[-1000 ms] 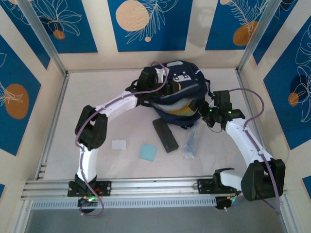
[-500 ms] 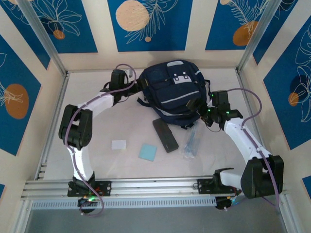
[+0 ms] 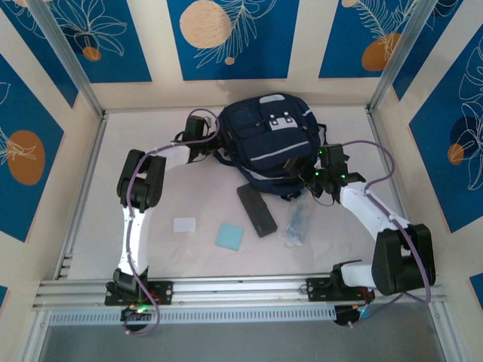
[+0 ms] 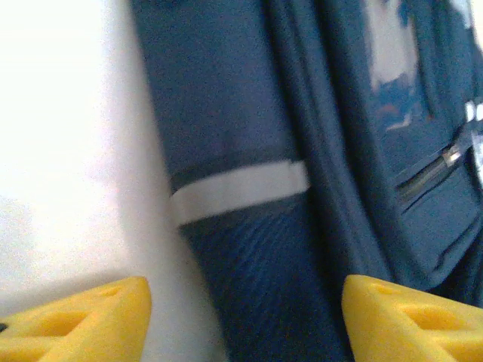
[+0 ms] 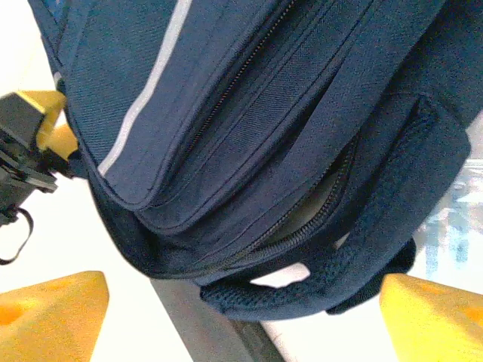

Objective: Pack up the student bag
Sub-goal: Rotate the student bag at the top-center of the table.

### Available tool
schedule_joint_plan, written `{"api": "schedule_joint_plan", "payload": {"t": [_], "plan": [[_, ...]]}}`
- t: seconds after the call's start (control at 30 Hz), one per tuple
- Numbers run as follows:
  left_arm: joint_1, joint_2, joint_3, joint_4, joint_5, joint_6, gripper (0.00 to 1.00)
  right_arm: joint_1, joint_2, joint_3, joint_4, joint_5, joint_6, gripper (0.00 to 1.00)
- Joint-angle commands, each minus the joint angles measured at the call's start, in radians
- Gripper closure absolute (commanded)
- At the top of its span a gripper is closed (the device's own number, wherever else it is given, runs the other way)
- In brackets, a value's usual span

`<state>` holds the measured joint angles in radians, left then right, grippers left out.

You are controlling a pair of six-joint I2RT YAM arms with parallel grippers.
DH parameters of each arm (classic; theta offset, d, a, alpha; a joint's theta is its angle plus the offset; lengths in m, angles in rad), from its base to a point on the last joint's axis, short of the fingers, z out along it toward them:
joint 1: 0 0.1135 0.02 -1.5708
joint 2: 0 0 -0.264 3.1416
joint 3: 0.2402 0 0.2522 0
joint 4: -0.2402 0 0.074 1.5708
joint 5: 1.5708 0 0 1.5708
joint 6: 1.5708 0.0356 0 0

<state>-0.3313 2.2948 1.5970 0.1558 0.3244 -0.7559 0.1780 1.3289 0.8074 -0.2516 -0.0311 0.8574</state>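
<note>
The student bag (image 3: 270, 143), navy blue with grey stripes, lies flat at the back middle of the table. My left gripper (image 3: 213, 146) is at the bag's left side. In the left wrist view it (image 4: 241, 324) is open, with the bag's striped side panel (image 4: 226, 226) ahead between the yellow fingertips (image 4: 79, 317). My right gripper (image 3: 308, 176) is at the bag's lower right corner. In the right wrist view it (image 5: 241, 324) is open, and the bag's mesh carry handle (image 5: 324, 279) and partly open zip (image 5: 302, 219) lie just ahead of it.
On the table in front of the bag lie a black oblong case (image 3: 256, 209), a clear packet of pens (image 3: 298, 221), a light blue square (image 3: 229, 236) and a white card (image 3: 184, 224). Metal frame rails run along the table's sides and near edge.
The left arm has come off the top of the bag and swung down to its left side. The bag, earlier held open, now lies flat. The right gripper edged closer to the bag.
</note>
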Motion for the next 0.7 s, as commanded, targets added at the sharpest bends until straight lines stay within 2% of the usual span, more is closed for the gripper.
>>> {"api": "schedule_joint_plan", "payload": {"t": [0.0,0.03,0.1,0.23,0.37,0.53,0.67], "plan": [[-0.015,0.051,0.075,0.065,0.063,-0.031,0.4,0.012,0.056,-0.005,0.098,-0.046,0.004,0.18],[-0.018,0.064,0.091,0.068,0.077,-0.035,0.46,0.012,0.078,0.007,0.102,-0.051,0.0,0.21],[-0.023,0.077,0.103,0.072,0.099,-0.042,0.59,0.015,0.117,0.026,0.106,-0.043,-0.004,0.22],[-0.023,0.062,0.051,0.118,0.125,-0.059,0.98,0.015,0.172,0.063,0.123,-0.02,-0.013,0.22],[-0.022,-0.018,-0.069,0.154,0.14,-0.055,1.0,0.007,0.228,0.115,0.118,-0.007,-0.038,0.26],[-0.021,-0.227,-0.4,0.321,0.121,-0.125,1.0,-0.008,0.307,0.219,0.083,0.025,-0.087,0.27],[-0.024,-0.344,-0.586,0.427,0.093,-0.196,1.0,-0.009,0.365,0.303,0.072,0.031,-0.115,0.27]]}}
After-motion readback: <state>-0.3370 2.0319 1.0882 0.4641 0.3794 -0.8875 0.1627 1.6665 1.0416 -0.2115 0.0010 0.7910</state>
